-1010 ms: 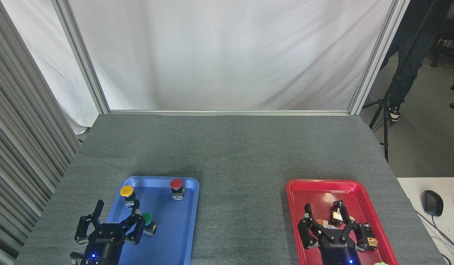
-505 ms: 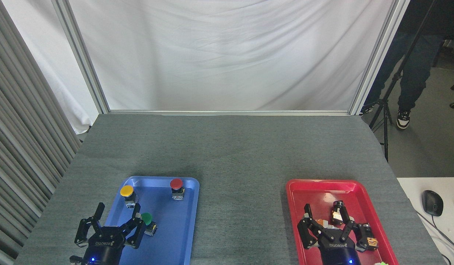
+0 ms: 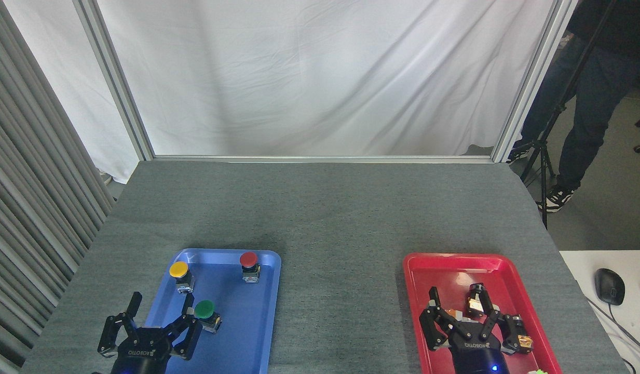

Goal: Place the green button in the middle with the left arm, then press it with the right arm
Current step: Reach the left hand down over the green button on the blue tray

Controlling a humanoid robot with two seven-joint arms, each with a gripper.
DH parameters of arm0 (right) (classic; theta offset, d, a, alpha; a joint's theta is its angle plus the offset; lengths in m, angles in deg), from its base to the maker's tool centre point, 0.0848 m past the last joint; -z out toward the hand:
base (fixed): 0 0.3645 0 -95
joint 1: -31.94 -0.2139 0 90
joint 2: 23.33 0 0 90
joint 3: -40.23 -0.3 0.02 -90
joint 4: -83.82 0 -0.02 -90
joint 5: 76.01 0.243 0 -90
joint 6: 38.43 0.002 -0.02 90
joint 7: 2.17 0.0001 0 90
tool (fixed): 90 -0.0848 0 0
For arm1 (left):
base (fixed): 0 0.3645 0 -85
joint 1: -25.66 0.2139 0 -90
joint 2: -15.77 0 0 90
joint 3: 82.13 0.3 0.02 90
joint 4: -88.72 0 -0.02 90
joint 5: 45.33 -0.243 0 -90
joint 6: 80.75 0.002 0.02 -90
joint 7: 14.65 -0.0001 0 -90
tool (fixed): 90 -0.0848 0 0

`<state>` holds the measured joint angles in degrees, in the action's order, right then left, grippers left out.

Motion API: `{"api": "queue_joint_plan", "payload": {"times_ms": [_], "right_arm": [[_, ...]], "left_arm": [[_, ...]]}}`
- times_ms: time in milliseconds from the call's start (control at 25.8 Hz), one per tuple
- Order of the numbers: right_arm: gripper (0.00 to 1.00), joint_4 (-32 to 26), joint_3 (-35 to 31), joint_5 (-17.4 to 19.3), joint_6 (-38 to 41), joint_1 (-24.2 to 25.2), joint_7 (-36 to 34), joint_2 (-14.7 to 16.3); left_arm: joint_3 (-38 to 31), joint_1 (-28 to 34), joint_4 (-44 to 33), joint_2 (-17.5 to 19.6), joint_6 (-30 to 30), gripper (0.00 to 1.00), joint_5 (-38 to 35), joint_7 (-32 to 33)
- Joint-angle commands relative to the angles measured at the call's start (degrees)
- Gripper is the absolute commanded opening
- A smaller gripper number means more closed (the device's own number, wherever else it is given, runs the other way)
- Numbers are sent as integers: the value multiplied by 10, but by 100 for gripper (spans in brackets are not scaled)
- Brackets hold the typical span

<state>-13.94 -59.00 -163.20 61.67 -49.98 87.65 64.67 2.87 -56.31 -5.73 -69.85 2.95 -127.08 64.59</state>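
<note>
- Your tabletop (image 3: 325, 208) is a wide grey felt-like surface running back to a white curtain (image 3: 320, 78) in a metal frame; its middle (image 3: 340, 291), the bare strip between the two trays, has nothing on it.
- At the right edge a person's dark trouser legs (image 3: 584, 104) stand on the floor beside a black tripod (image 3: 545, 150) (well apart from the tabletop).
- You have a blue tray (image 3: 247, 332) at the near left and a red tray (image 3: 444, 267) at the near right, well apart.
- Your left claw (image 3: 143, 324) sits at the blue tray's near-left corner, its two black fingers spread open and holding nothing; the right-hand finger tip is just beside the green button.
- Your right claw (image 3: 462, 309) hangs over the red tray, fingers likewise spread and empty, with small black-and-brass parts (image 3: 519, 332) lying in the tray around it.
- A black computer mouse (image 3: 609, 285) rests on a white desk off the right side.
- The green button (image 3: 205, 311) stands upright in the blue tray, near its middle and toward the left wall.
- The yellow button (image 3: 179, 271) stands at the tray's far-left corner, the red button (image 3: 248, 262) near the far wall (each apart from the green one).
</note>
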Motion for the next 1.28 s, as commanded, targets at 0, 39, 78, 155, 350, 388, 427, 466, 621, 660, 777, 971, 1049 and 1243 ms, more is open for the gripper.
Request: {"api": "queue_joint_plan", "payload": {"times_ms": [0, 39, 78, 155, 350, 388, 427, 466, 621, 660, 777, 971, 1049, 1243], "right_arm": [[100, -1, 0, 0, 0, -2, 1, -1], [100, -1, 0, 0, 0, -2, 1, -2], [100, -1, 0, 0, 0, -2, 1, -2], [100, -1, 0, 0, 0, -2, 1, -2], [100, -1, 0, 0, 0, -2, 1, -2], [100, -1, 0, 0, 0, -2, 2, -2], [100, -1, 0, 0, 0, -1, 1, -2], [100, 0, 0, 0, 0, -1, 1, -2], [100, -1, 1, 0, 0, -1, 1, -3], [100, 0, 1, 0, 0, -1, 1, -3], [100, -1, 2, 0, 0, -1, 1, -5], [100, 0, 2, 0, 0, -3, 2, -5], [100, 0, 2, 0, 0, -3, 2, -5], [100, 0, 2, 0, 0, -3, 2, -5]], "left_arm": [[0, 2, -3, 0, 1, 99, 0, -5], [0, 2, -3, 1, 1, 99, 0, -5], [0, 2, -2, 2, 1, 99, 0, -5], [1, 3, -1, 8, 1, 99, 0, -5], [1, 8, -2, 14, 0, 99, 0, -5], [2, 6, -3, 15, -1, 99, 0, -4], [1, 5, -4, 19, -4, 99, 0, -3], [0, 4, -5, 24, -6, 99, 0, -2], [0, 2, -6, 27, -9, 99, 0, 1], [0, 1, -4, 27, -9, 99, 0, 1], [0, -2, -4, 27, -7, 99, 0, 4], [0, -1, -2, 27, -5, 99, 0, 4], [0, -1, 1, 28, -5, 99, 1, 4], [0, -1, 3, 28, -6, 99, 2, 4]]}}
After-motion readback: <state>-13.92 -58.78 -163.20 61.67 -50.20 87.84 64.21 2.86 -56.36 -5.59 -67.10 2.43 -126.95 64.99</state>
